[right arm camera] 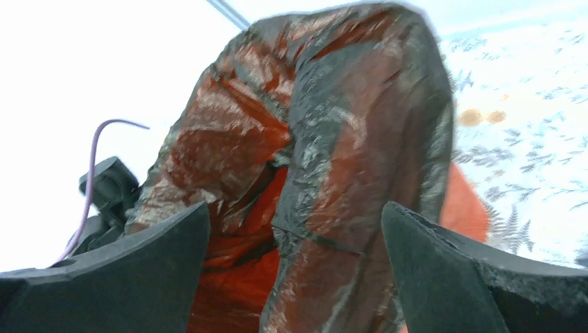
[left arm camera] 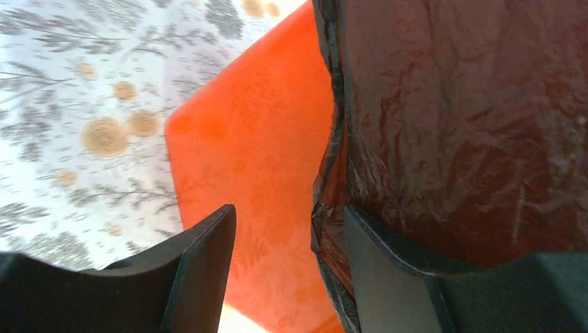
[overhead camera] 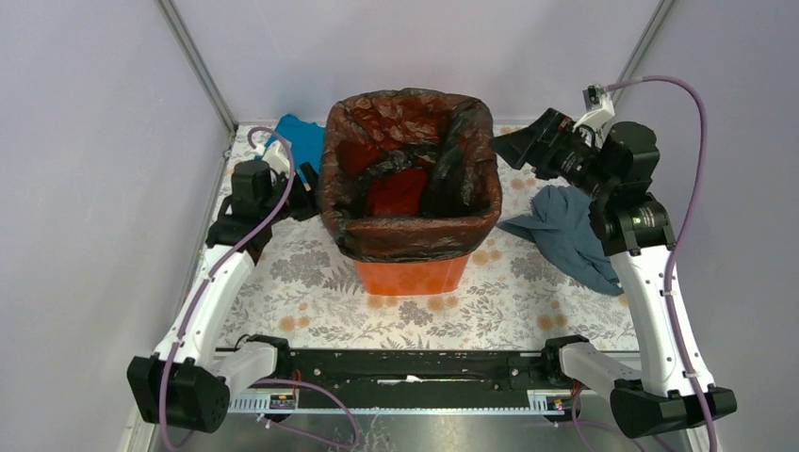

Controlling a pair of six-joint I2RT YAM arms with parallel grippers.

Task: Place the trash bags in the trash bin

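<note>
The orange trash bin (overhead camera: pixel 415 275) stands at the table's middle. The black trash bag (overhead camera: pixel 415 235) lines it, with its mouth folded over the rim all round. My left gripper (overhead camera: pixel 307 193) is open beside the bin's left wall. In the left wrist view (left arm camera: pixel 288 229) the bare bin wall (left arm camera: pixel 256 159) lies between the fingers, and the bag's hanging edge (left arm camera: pixel 471 118) is by the right finger. My right gripper (overhead camera: pixel 504 149) is open and empty just right of the bin's far right corner. In the right wrist view (right arm camera: pixel 295 229) the bag-covered corner (right arm camera: pixel 360 139) lies ahead of it.
A grey-blue cloth (overhead camera: pixel 570 231) lies crumpled on the flowered tablecloth under the right arm. A small teal cloth (overhead camera: pixel 303 137) lies at the back left, behind the left gripper. Purple cables loop over both arms. Grey walls close in the table on three sides.
</note>
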